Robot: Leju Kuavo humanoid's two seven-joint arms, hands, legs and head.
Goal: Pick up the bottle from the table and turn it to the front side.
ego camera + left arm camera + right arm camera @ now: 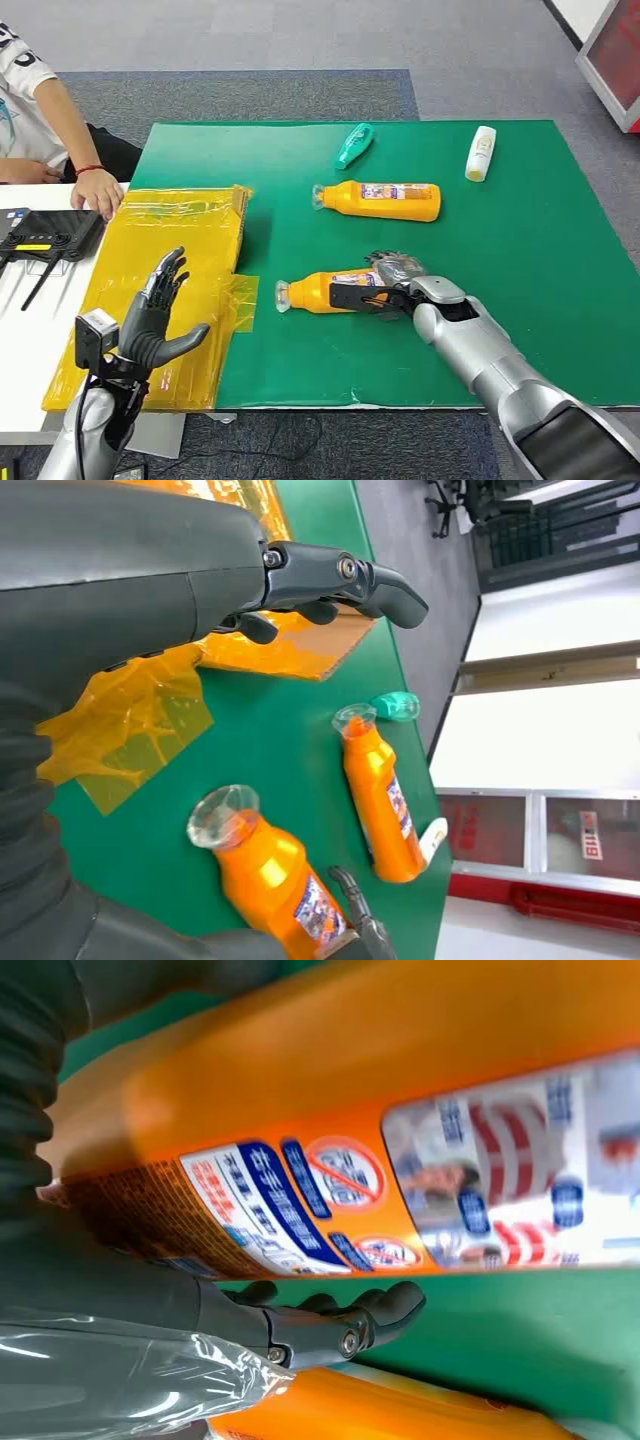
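Bottle [321, 291] lies on its side at lower centre of the green mat [528, 260], the right hand [389, 285] wrapped over its label end.

Two orange bottles lie on the mat: the held one and a second orange bottle [385, 200] above it, well apart. One teal bottle [355, 145] and one white bottle [481, 153] lie near the mat's top edge. Open green mat spreads to the right. One cardboard box wrapped in yellow tape covers the left, overlapping the mat's edge. The left hand [155, 315] hovers at lower left, fingers spread wide, holding nothing. A person's hand [98, 190] rests at upper left beside a black device [49, 235]. Grey carpet [302, 40] surrounds the table.
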